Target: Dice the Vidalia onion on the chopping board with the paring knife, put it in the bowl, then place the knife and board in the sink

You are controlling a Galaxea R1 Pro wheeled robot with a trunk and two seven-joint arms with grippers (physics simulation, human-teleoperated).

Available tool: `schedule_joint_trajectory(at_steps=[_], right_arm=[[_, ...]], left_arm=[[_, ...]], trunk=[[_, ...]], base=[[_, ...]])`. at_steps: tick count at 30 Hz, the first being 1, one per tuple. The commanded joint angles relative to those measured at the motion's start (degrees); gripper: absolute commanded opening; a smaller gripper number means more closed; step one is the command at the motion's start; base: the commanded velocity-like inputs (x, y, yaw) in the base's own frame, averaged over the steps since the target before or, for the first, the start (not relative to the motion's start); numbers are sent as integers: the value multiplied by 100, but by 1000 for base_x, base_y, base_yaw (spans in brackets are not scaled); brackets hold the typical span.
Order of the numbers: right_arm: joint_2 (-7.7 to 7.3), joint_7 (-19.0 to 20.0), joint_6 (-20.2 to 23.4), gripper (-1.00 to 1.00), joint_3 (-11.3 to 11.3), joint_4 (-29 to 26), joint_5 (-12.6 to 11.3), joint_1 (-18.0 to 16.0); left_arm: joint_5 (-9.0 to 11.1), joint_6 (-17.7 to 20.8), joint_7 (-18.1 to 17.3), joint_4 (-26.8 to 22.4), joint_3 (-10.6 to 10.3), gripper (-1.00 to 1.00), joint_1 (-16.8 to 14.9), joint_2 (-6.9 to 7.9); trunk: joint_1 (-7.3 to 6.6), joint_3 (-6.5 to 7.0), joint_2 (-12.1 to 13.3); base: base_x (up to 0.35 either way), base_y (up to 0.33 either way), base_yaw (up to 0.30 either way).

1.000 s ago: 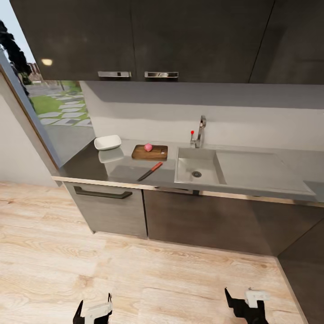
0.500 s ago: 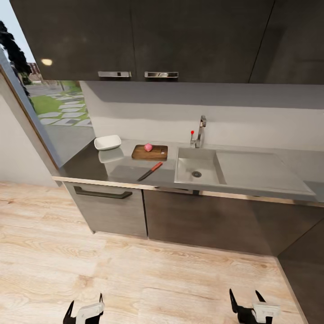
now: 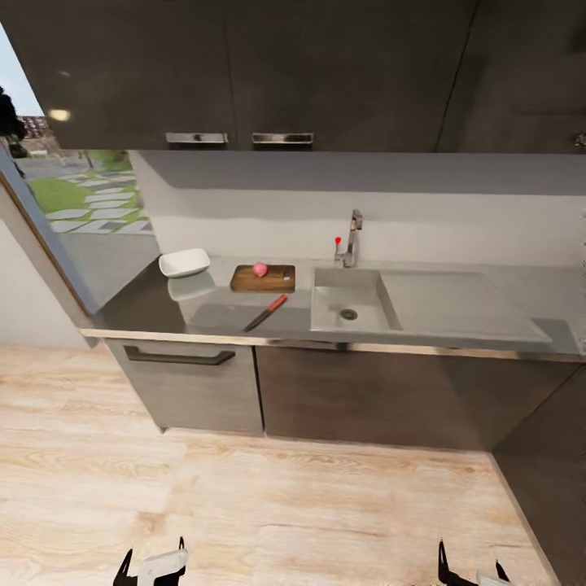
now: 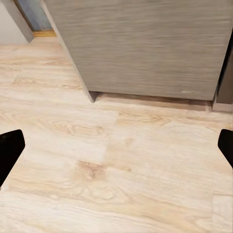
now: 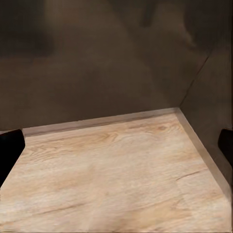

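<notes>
We are seeing the left gripper (image 3: 152, 561) and the right gripper (image 3: 470, 574) hanging low over the light wood floor (image 3: 244, 505), both with jaws spread wide apart and holding nothing; in the left wrist view the left gripper (image 4: 116, 145) is showing only two dark fingertips (image 4: 9, 148) at the picture's edges, and the right gripper (image 5: 116, 145) is looking the same in the right wrist view. All task things are sitting well ahead of and above both pairs of jaws, up on the grey counter (image 3: 220, 317). The sink (image 3: 350, 301) is lying ahead of the gap between the two pairs of jaws, its tap (image 3: 352, 238) standing at the back edge, its drainboard (image 3: 456, 305) running off toward the right gripper's side. The pink onion (image 3: 260, 269) is sitting on the chopping board (image 3: 262, 279), which is lying just beside the sink on the left gripper's side. The paring knife (image 3: 267, 312) is lying flat on the counter just in front of the board, apart from it, red handle pointing toward the sink. The white bowl (image 3: 185, 262) is resting near the counter's far left end, ahead of the left jaws, near the board but apart from it. The left wrist view is looking at floor and a grey cabinet front (image 4: 145, 48); the right wrist view is looking at floor meeting dark cabinet panels (image 5: 97, 63).
</notes>
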Motion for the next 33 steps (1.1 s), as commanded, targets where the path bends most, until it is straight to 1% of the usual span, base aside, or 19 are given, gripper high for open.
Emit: schedule_joint_trajectory(at_steps=[1,13,16,18,21,29,33], right_arm=[[7,-23,-13,100,-35,5,62,-7],[6,-48,-11,100,-35,24,61,-7],[6,-48,-11,100,-35,23,61,-7],[6,-48,-11,100,-35,24,61,-7],[6,-48,-11,100,-32,27,61,-7],[10,-48,-11,100,-26,31,64,-7],[8,-48,-11,100,-26,31,65,-7]], left_arm=[[38,-23,10,20,-50,100,-8,-3],[38,-23,15,19,-41,100,-8,-1],[38,-23,12,19,-41,100,-8,4],[38,-23,-2,19,-41,100,-8,53],[40,-23,-6,19,-41,100,-8,68],[39,-16,-7,19,-41,100,-8,70],[40,-15,-8,19,-41,100,-8,70]], trunk=[[3,-3,-11],[3,95,-11],[3,121,-11],[3,139,-11],[3,165,-11],[3,237,-11],[3,273,-11]], base=[[0,301,-183],[0,305,-113],[0,306,-28],[0,306,-7],[0,306,-2],[0,297,0],[0,177,0]])
